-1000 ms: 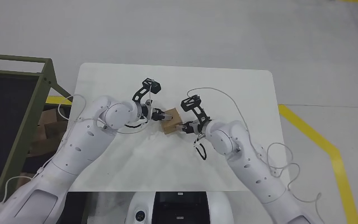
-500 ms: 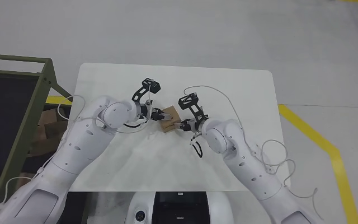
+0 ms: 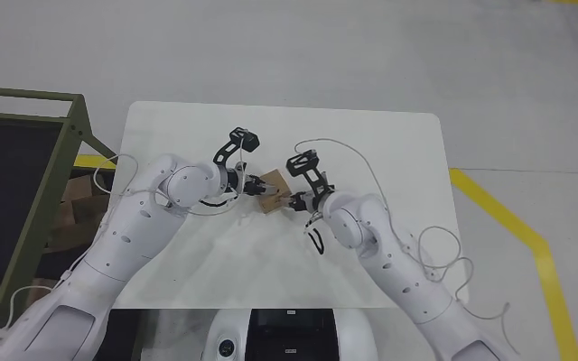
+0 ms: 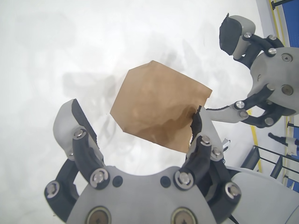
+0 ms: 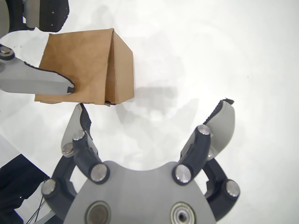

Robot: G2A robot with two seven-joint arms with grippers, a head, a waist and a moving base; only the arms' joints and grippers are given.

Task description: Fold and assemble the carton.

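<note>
As it lies on table (image 3: 379,144), brown carton (image 5: 79,66) part-folded, creased, L pincer (image 4: 136,111) spread, touching it, R pincer (image 5: 153,106) spread.

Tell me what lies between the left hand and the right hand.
The brown carton lies between them: left hand at one side, right hand at the other. The top view shows it.

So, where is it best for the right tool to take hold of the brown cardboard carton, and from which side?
Probably across the raised crease of the brown cardboard carton, with one finger on the broad face and one on the narrow side panel. Come from the side of the open right tool. That end is free, while the left tool touches the opposite part.
</note>
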